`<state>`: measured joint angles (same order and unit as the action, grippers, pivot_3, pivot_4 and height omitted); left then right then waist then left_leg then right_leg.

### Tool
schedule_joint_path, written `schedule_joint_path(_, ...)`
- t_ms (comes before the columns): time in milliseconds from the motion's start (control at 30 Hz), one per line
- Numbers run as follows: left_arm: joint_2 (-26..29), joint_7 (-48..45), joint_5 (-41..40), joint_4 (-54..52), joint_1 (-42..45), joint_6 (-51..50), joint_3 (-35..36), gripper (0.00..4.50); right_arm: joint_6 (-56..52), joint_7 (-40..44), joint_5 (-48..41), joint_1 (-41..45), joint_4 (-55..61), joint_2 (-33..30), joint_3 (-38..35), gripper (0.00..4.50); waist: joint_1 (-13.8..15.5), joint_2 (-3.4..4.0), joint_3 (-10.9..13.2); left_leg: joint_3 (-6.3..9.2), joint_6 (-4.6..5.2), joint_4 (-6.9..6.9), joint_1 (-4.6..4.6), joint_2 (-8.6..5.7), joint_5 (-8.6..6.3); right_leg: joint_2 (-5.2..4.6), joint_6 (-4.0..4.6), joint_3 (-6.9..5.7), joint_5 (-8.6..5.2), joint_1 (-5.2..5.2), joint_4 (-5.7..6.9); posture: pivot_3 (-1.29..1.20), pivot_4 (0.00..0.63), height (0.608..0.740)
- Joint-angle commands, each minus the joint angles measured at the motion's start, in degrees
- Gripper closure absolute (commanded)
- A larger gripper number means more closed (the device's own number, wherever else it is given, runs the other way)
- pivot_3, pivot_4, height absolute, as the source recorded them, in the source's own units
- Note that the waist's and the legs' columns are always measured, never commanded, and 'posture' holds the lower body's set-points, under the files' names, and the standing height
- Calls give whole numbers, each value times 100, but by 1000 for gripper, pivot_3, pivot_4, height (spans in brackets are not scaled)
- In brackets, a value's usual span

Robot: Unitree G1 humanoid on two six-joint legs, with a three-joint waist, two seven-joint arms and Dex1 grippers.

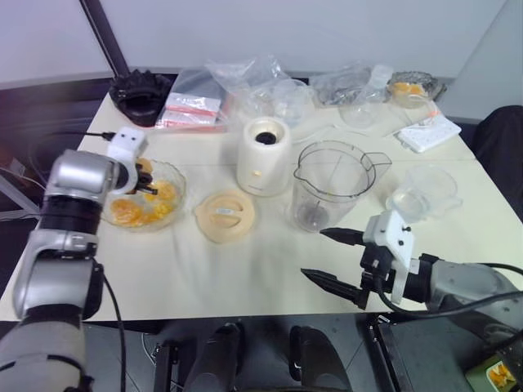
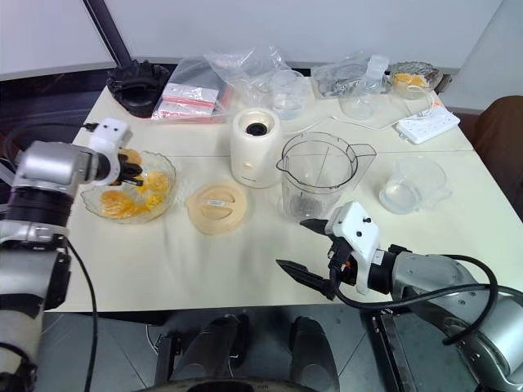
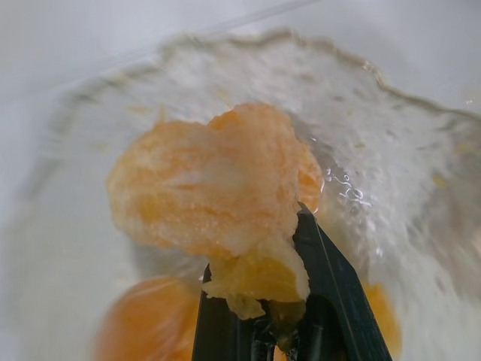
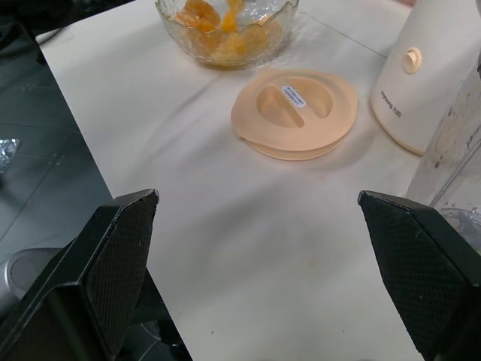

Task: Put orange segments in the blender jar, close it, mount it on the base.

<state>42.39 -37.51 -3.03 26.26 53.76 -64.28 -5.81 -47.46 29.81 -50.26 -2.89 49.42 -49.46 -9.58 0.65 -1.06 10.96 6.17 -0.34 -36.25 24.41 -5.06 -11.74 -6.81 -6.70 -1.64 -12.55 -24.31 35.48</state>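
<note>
Black-fingered left hand [image 1: 145, 186] pinches orange segments [image 3: 218, 188] above bowl [image 1: 176, 200].

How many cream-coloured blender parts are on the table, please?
2: the base stands mid-table beside the blender jar; the flat lid lies in front of the base.

Bench [image 1: 245, 269]: cream-white top, lying under soft, even light, its near edge facing the camera.
Wall [image 1: 327, 28]: pale and plain, running behind the far edge of the bench.
Post [image 1: 102, 37]: dark, leaning diagonally against the wall at the far left.
Floor [image 4: 45, 158]: dark grey, showing beside the bench edge.
Far right: a pale slanted panel [image 1: 498, 73] is standing beside the bench.
</note>
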Motion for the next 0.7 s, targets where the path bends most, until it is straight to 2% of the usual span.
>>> schedule_joint_path(33,414,-433,-151,-396,-42,-154,-11,4435,140,80,15,1,12,20,-133,0,5,0,0,0,0,-1,0,0,0,0,0,0,0,0,2,0,150,740)
schedule_joint_path(233,909,-1487,-575,99,-252,579,241,4435,244,269,71,12,-291,-7,-295,0,10,0,0,0,-1,-3,-1,0,0,-1,2,1,0,0,2,0,150,740)
schedule_joint_path(433,865,-2695,-1539,806,-173,1712,1197,4435,318,304,73,8,-537,50,-564,0,13,0,0,1,-1,-2,3,0,0,-3,3,0,0,-2,-3,0,150,740)
schedule_joint_path(533,896,-3098,-1748,1198,47,2112,1430,4435,87,153,-669,40,-566,103,-1144,0,16,0,0,1,-1,-1,4,0,0,-5,3,1,0,-2,-4,0,150,740)
schedule_joint_path(700,953,-3719,-1710,1553,641,2273,1216,4435,-215,73,-1516,-57,-538,-238,-2062,0,15,-1,-1,-1,0,-7,3,-1,1,-5,3,0,1,4,-2,0,150,740)
